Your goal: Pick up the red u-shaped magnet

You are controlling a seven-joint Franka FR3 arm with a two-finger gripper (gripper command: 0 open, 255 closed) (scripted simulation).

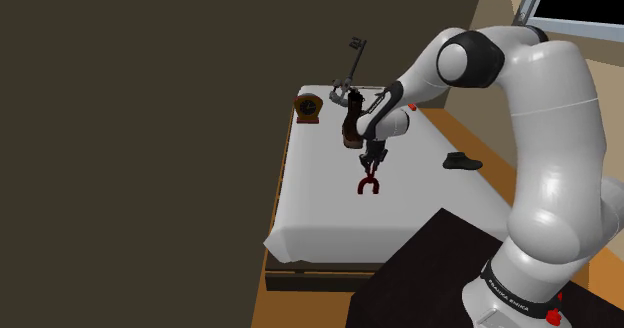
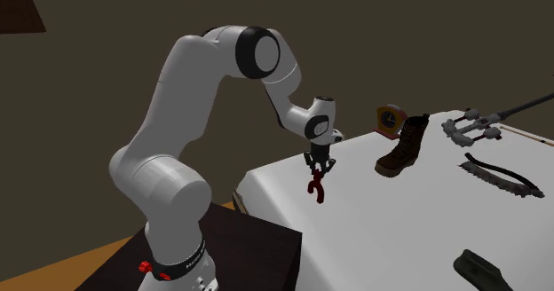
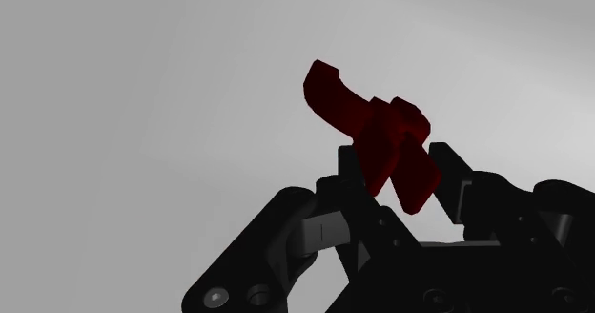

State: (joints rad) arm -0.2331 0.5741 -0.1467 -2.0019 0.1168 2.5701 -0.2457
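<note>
We count one red magnet (image 1: 368,185), one brown boot (image 2: 401,147), one small clock (image 1: 309,107), one large grey key (image 2: 472,127), one dark strap (image 2: 502,176), one dark low shoe (image 1: 462,161), and one white arm (image 1: 545,156) with its single pincer (image 2: 317,170).

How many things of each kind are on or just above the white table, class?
red U-shaped magnet, clasped in the end effector: 1
brown lace-up boot: 1
small brown clock: 1
grey key-like metal piece: 1
dark curved strap: 1
dark low shoe-like thing: 1
Total: 6
</note>
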